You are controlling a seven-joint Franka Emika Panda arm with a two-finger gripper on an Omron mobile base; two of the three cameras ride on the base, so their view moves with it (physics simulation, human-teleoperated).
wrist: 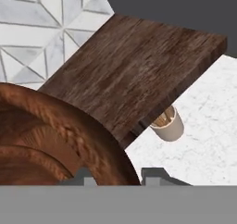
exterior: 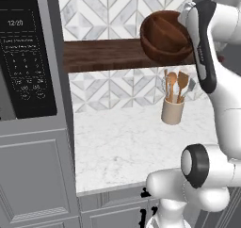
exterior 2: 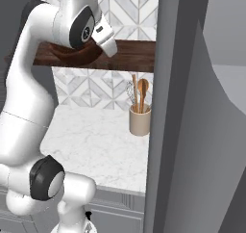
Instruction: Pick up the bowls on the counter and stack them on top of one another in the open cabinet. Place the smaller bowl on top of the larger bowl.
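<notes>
The microwave panel (exterior: 22,57) at the left shows "12:20" on its dark display, and the small grey keypad markings below it are too blurred for me to read.
</notes>
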